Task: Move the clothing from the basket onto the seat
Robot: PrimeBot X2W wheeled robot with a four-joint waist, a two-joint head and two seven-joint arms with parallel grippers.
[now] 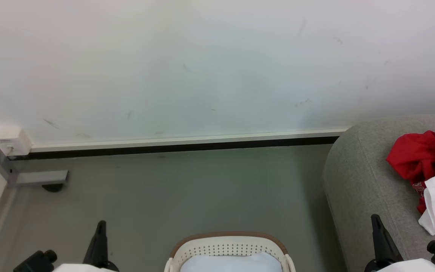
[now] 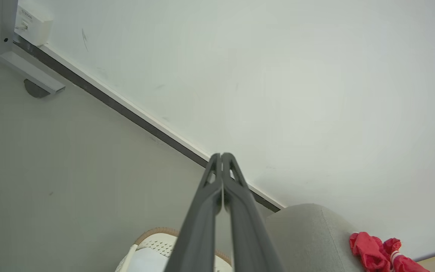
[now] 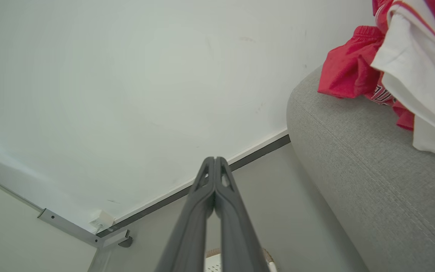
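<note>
Red clothing [image 1: 429,166] with white panels lies bunched on the grey seat [image 1: 361,181] at the right; the clothing [image 3: 387,68] also shows on the seat [image 3: 372,170] in the right wrist view, and the clothing [image 2: 376,253] in the left wrist view. The cream basket [image 1: 229,247] with a brown rim stands on the floor at the bottom centre, holding a white sheet [image 1: 232,262]. My left gripper [image 1: 101,223] is shut and empty at the lower left, left of the basket. My right gripper [image 1: 374,217] is shut and empty beside the seat's front.
A white wall with a dark skirting strip [image 1: 179,145] runs behind the grey floor. A white box [image 1: 10,139] and a metal bracket [image 1: 40,177] sit in the left corner. Open floor lies between basket and wall.
</note>
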